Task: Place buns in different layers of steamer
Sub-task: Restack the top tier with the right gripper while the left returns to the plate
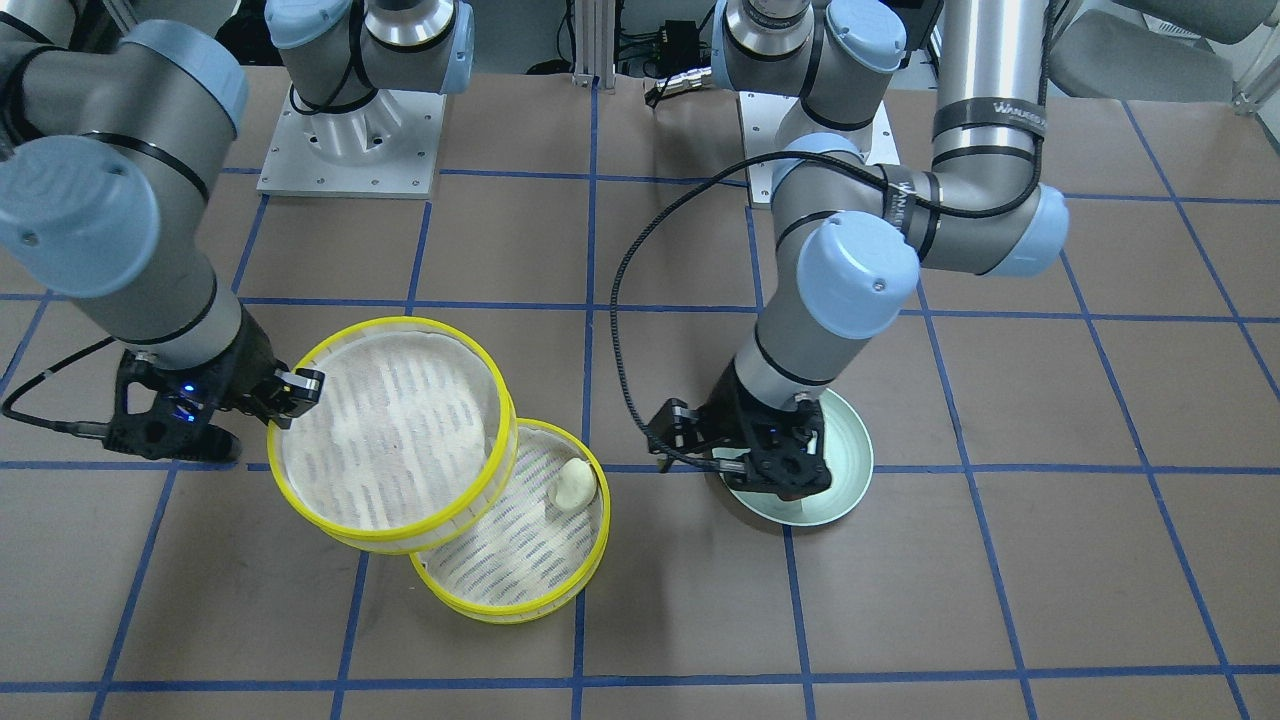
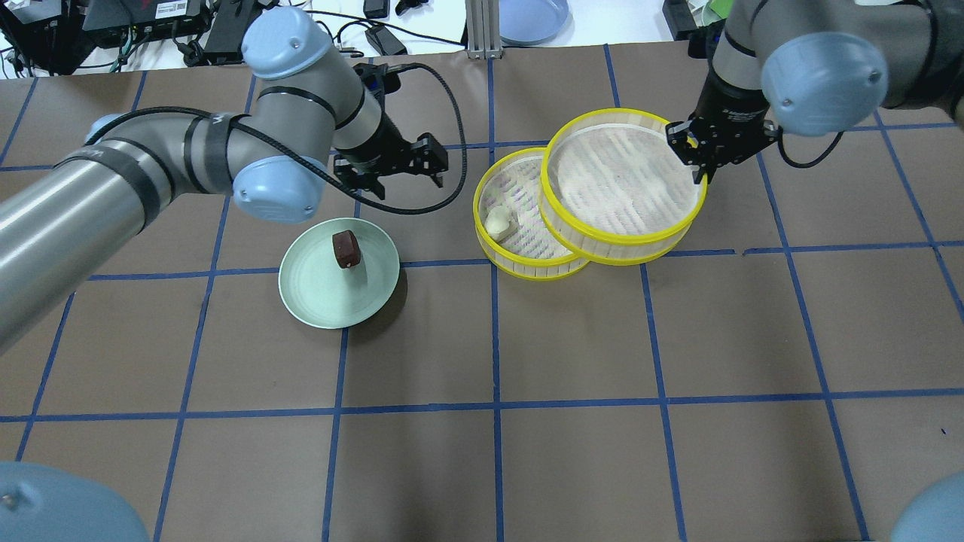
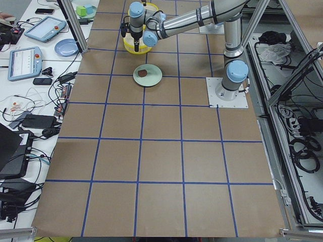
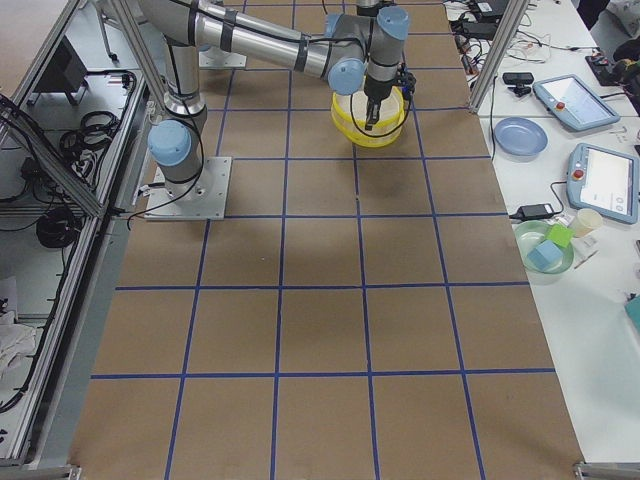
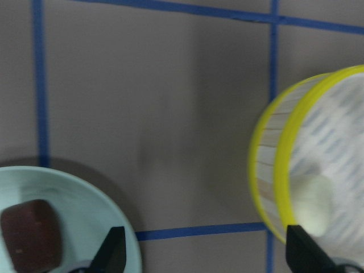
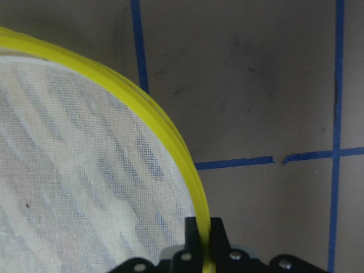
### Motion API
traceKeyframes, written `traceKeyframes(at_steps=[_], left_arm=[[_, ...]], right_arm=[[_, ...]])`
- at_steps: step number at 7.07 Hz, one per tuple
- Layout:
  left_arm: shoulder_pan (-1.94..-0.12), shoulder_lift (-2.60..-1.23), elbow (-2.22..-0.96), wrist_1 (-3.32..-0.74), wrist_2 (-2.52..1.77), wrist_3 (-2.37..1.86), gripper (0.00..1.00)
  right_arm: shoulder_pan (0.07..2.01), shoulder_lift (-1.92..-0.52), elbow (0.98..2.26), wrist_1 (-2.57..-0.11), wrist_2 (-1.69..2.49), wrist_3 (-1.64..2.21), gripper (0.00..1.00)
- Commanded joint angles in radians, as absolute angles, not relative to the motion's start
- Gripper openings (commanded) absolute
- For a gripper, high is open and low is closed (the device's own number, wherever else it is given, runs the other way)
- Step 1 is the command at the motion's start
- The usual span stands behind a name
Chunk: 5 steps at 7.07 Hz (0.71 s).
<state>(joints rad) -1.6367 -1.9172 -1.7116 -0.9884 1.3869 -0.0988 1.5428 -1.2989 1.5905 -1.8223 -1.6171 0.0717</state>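
Tabletop [image 2: 572, 339] — steamer rim [image 6: 168, 139] in end effector [image 6: 203, 228]

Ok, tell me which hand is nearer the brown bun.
Left. The left hand hangs open high above the table, beside the plate that holds the brown bun. The right hand is well off to the other side, clamped on the top tray rim.

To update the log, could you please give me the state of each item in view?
left gripper: open, empty.
right gripper: shut on the upper tray's rim.
upper tray: empty, partly over lower tray.
lower tray: holds cream bun, partly covered.
cream bun: in lower tray.
brown bun: on green plate, ungripped.
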Motion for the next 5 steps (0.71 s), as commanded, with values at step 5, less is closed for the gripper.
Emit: traceKeyframes(at_steps=[5], left_arm=[[-1.493,-1.957,-1.855,-1.045,1.45,0.041,0.85]], right_arm=[[1.672,-1.161,1.589,-2.013,-1.62,0.242,0.0]])
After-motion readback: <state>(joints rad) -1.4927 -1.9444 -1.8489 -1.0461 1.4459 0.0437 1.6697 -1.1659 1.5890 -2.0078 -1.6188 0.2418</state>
